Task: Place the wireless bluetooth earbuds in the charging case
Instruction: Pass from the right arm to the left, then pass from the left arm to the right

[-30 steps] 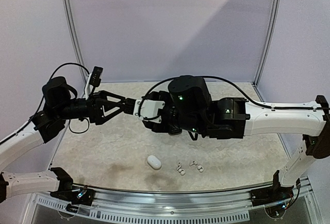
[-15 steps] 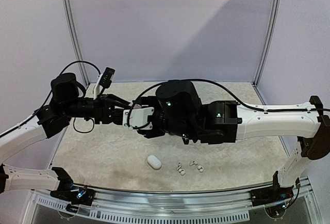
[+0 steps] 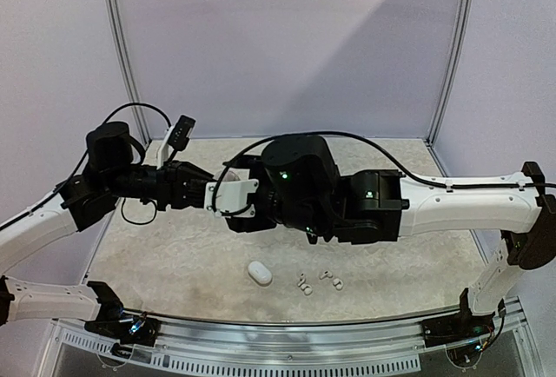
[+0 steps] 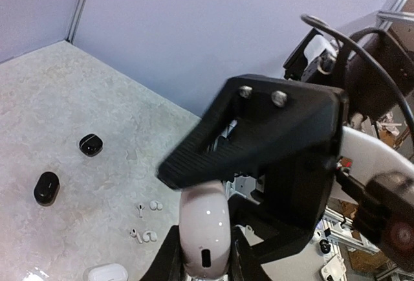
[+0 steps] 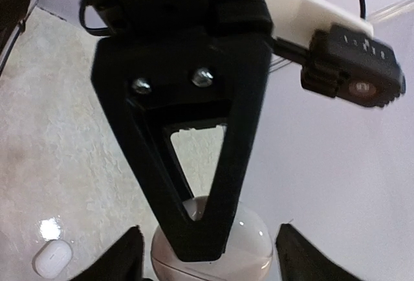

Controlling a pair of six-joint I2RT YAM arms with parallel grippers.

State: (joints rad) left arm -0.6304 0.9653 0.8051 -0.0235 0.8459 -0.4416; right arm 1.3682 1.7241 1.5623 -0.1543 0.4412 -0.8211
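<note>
A glossy white charging case point(image 4: 206, 229) hangs in mid-air between both arms. My left gripper point(image 4: 204, 258) is shut on it, one finger on each side. My right gripper point(image 5: 210, 261) is open, its fingers point(image 5: 123, 258) spread wide of the same case point(image 5: 249, 248) and not touching it. From above, the left gripper point(image 3: 201, 193) meets the right gripper point(image 3: 228, 198) over the middle of the table, and the held case is partly hidden there. Small white earbuds point(image 3: 304, 287) lie loose on the table near the front, also in the left wrist view as earbuds point(image 4: 143, 234).
A second white case point(image 3: 259, 273) lies shut on the table left of the earbuds. Two black cases point(image 4: 90, 144) point(image 4: 46, 188) sit farther off on the speckled table point(image 3: 174, 255). Both arms cross above the table's middle.
My left gripper moved right to the case and shut on it. My right gripper's jaws then spread away from the case.
</note>
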